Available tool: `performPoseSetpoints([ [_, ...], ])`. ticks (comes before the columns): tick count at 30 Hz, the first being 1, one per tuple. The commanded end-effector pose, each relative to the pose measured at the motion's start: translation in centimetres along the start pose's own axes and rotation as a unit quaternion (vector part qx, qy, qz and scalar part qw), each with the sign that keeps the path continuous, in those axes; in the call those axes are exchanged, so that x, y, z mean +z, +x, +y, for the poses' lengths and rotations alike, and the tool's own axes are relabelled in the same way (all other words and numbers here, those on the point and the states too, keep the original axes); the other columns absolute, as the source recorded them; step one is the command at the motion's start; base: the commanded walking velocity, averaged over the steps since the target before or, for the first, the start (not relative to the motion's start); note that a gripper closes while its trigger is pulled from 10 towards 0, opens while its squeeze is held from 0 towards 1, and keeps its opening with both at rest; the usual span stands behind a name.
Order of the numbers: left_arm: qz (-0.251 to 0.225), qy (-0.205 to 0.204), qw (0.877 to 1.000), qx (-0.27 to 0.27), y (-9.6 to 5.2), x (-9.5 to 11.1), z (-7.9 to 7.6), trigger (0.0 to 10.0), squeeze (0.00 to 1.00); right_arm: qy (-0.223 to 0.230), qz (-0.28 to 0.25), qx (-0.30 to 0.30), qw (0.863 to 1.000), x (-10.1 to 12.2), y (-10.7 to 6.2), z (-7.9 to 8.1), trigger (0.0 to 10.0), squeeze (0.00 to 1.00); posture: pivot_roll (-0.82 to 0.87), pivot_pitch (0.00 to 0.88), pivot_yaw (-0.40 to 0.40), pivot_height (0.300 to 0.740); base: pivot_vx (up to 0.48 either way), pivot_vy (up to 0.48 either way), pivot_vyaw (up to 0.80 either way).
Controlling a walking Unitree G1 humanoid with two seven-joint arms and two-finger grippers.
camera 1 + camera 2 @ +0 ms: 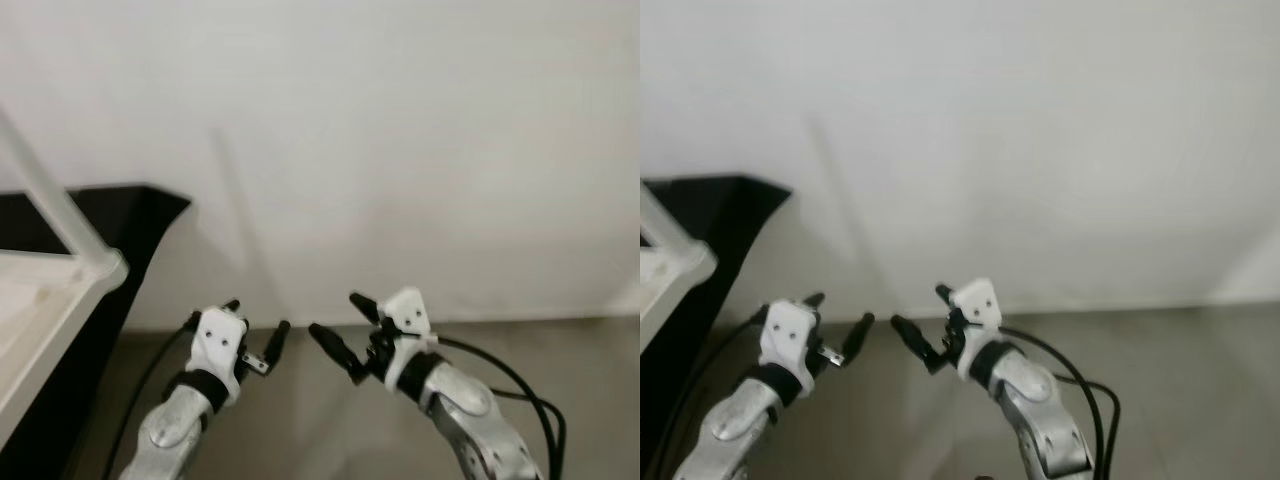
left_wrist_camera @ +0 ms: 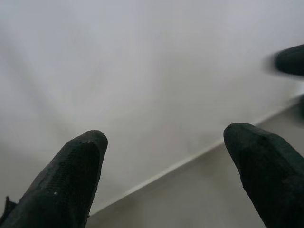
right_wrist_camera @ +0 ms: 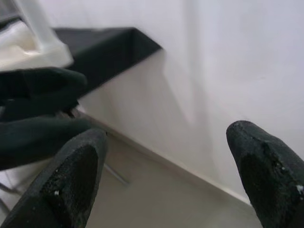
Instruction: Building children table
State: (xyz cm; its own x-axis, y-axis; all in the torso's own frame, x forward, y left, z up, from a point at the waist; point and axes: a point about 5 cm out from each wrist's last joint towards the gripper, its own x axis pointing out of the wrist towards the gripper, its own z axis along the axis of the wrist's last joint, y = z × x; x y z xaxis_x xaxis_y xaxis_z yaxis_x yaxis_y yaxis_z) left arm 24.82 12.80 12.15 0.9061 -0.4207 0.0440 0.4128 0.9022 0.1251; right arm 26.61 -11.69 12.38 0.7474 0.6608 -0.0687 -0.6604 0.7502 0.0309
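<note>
A white children's table piece [image 1: 40,300] lies at the far left on a black surface [image 1: 140,205], with one white leg [image 1: 55,205] slanting up from its rounded corner. Both arms are raised in front of a white wall, away from the table piece. My left gripper [image 1: 258,315] is open and holds nothing. Close to its right, my right gripper [image 1: 335,314] is also open and empty, its fingertips pointing toward the left one. In the right wrist view the white piece [image 3: 35,45] shows beyond the left gripper's black fingers [image 3: 40,88].
A plain white wall [image 1: 400,150] stands straight ahead, meeting a grey-beige floor [image 1: 560,350] at a pale baseboard. Black cables [image 1: 520,385] trail from the right arm. There is open floor to the right of the arms.
</note>
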Motion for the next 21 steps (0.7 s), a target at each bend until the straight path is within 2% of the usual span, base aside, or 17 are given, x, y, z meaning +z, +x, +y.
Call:
performPoseSetpoints([
  [1,0.008,0.001,1.000,0.012,-0.59,-0.28,0.53,10.0,0.00,-0.003,0.002,0.034,0.999,-0.07,0.31,1.02,10.0,0.00,-0.04,0.160,0.013,0.740,0.322,0.000,0.80],
  [13,0.010,0.007,1.000,0.027,-0.59,-0.16,0.68,10.0,0.00,-0.035,0.010,0.078,0.996,-0.07,0.33,1.50,10.0,0.00,-0.03,0.165,0.008,0.740,0.000,0.000,0.80],
  [21,0.013,0.016,0.995,0.094,-1.46,-0.25,1.45,10.0,0.00,-0.089,0.028,0.105,0.990,-0.29,0.58,1.70,10.0,0.00,-0.04,0.150,-0.033,0.740,0.000,0.000,0.80],
])
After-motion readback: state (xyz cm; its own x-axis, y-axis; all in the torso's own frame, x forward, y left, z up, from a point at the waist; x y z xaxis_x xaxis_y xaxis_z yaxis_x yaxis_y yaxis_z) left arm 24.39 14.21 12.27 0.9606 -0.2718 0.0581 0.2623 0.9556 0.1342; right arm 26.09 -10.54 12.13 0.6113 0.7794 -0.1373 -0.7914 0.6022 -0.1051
